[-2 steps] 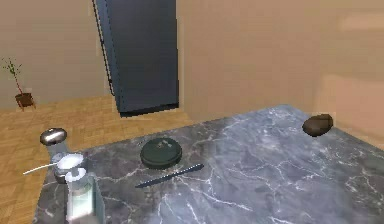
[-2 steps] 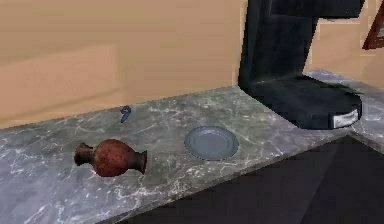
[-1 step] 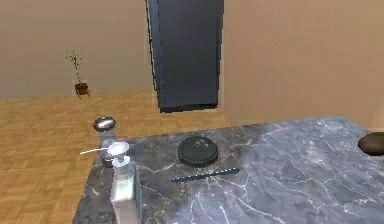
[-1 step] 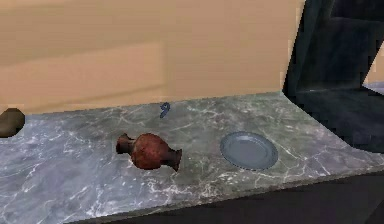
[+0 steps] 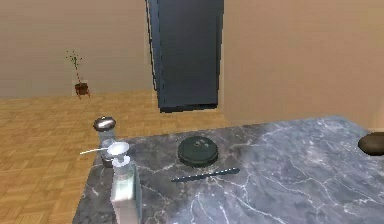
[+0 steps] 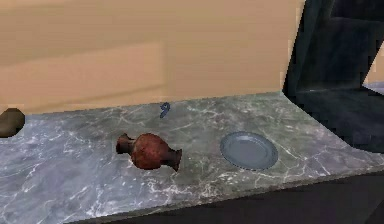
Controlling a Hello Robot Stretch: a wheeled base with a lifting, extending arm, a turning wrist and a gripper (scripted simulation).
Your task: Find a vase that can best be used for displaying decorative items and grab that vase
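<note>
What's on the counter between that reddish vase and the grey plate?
Nothing. In the arm side view, the marble counter between the reddish vase and the grey plate is bare.

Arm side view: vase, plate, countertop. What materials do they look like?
Vase: likely glazed terracotta or ceramic; red-brown with dark patches, slight sheen. Plate: ceramic or metal, unclear; smooth, flat grey-blue. Countertop: polished marble-like stone; grey with white veins.

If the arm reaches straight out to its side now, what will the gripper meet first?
Probably nothing before the wall: its line crosses bare counter between the vase and the plate; height unclear.
</note>
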